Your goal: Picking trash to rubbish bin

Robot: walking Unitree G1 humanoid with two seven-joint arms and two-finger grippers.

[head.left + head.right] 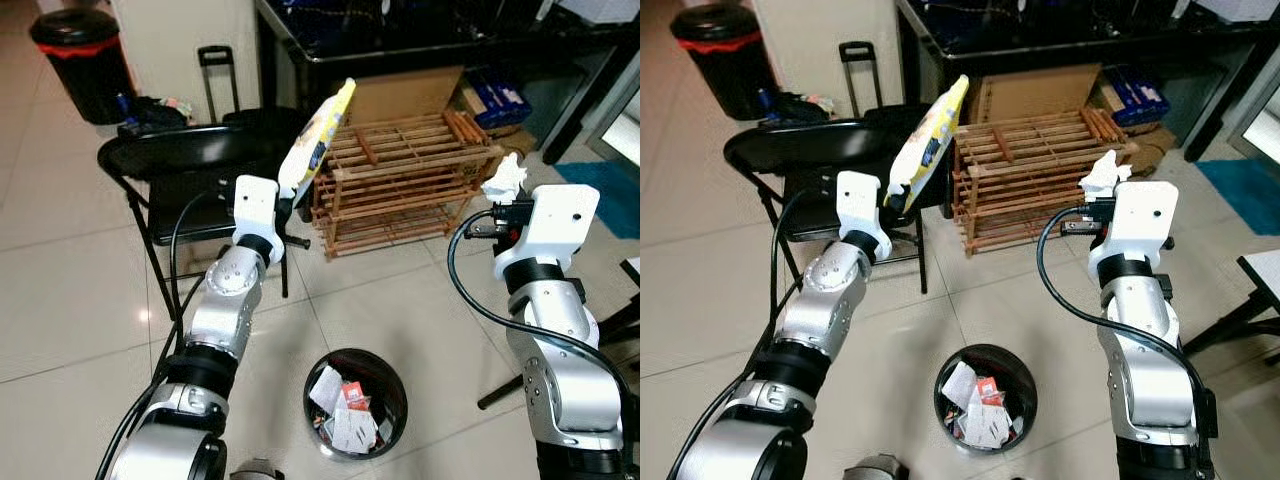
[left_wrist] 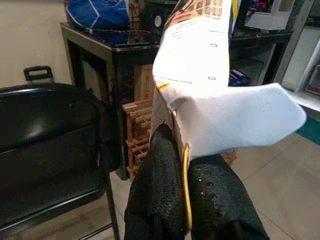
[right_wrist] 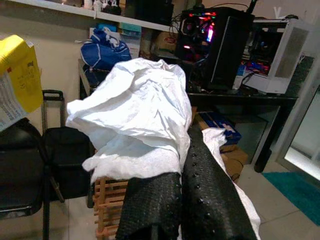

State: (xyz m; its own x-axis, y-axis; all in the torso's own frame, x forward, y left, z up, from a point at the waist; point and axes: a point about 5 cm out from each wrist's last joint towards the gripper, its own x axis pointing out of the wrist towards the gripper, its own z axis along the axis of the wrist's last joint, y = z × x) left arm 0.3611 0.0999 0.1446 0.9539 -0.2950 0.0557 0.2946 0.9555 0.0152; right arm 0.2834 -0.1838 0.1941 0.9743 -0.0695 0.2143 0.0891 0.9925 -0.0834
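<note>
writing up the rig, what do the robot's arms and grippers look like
Both arms are silver metal segments joined by black rings, each ending in a white boxy wrist housing. A black cable loops along each forearm. The left gripper and right gripper have long black fingers with dotted, textured pads.

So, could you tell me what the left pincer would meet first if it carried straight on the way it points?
Probably the wooden rack under the black desk, though depth is unclear; the left pincer holds a yellow wrapper.
</note>
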